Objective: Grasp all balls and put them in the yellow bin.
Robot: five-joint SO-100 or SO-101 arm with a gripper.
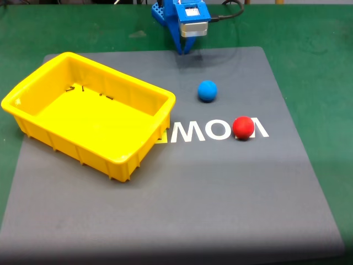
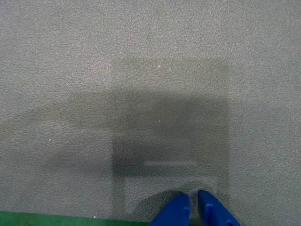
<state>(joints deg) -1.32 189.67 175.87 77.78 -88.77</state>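
The yellow bin (image 1: 88,118) sits at the left of the grey mat (image 1: 220,193) in the fixed view, holding no ball; only a few small dark specks show near its far wall. The blue ball (image 1: 207,90) lies on the mat to the right of the bin, well apart from it, and the red ball (image 1: 243,127) rests on the white lettering (image 1: 207,131) nearer the camera. The blue tool (image 2: 194,200) hangs at the mat's far edge, its fingertips nearly together and grasping nothing. Green desk (image 1: 314,49) surrounds the mat.
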